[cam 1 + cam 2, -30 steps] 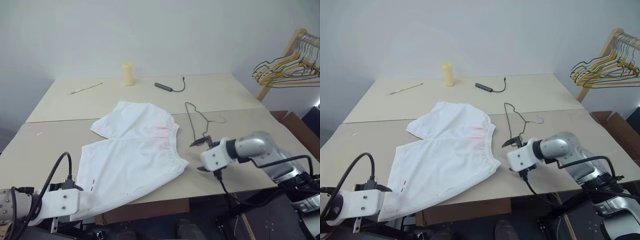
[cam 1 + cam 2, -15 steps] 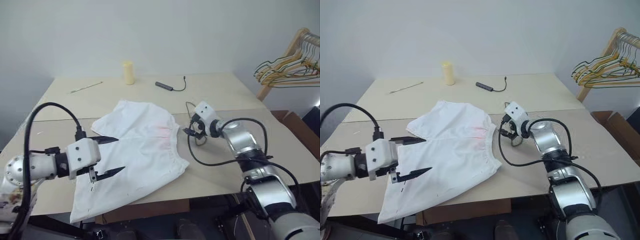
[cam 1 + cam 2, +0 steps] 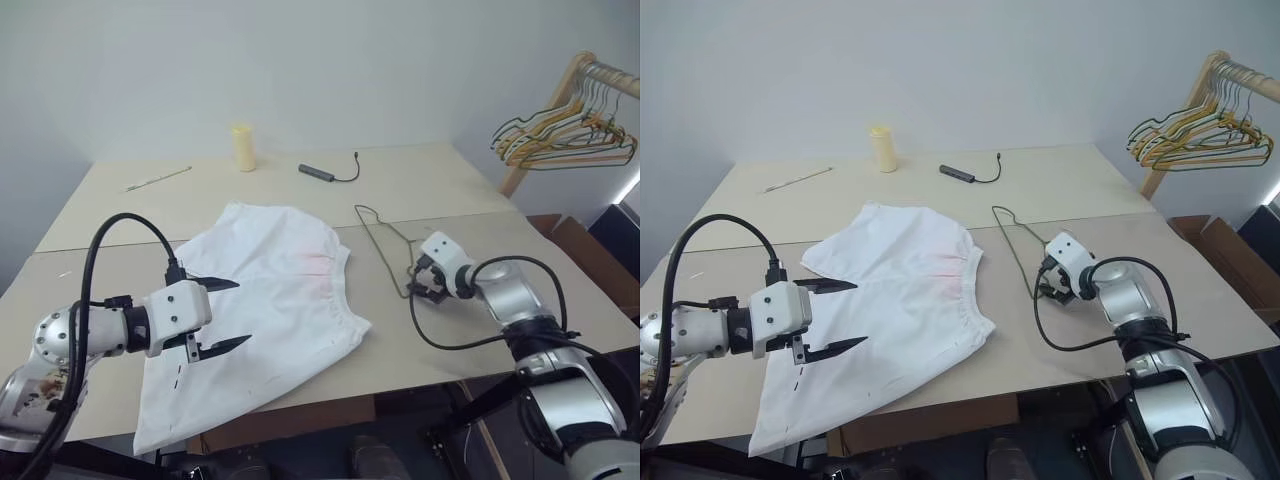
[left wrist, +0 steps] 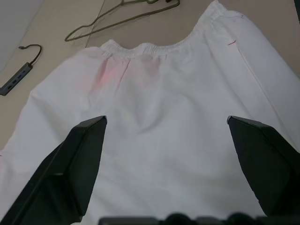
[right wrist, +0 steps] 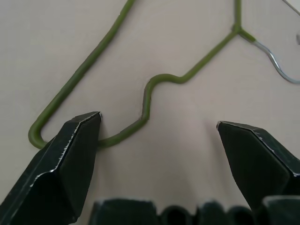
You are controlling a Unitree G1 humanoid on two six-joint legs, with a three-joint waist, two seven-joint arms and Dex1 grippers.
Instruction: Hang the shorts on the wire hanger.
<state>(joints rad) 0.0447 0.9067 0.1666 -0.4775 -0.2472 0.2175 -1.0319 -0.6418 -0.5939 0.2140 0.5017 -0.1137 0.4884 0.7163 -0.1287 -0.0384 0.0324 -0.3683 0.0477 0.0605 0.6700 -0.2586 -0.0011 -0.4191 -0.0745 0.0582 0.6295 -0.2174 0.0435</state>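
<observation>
- Two wide-open, empty grippers are closing in: the right gripper [image 5: 157,126] has dropped onto the wire hanger [image 3: 383,250].
- The left gripper [image 3: 222,314] is hovering over the shorts [image 3: 270,300], lying just beside the hanger, so grasping looks imminent.

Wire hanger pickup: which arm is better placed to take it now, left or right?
Right, probably. The right pincer hangs open just over the wire hanger, whose bent shoulder lies between its fingers on the table. The left pincer is open over the shorts, away from the hanger.
</observation>
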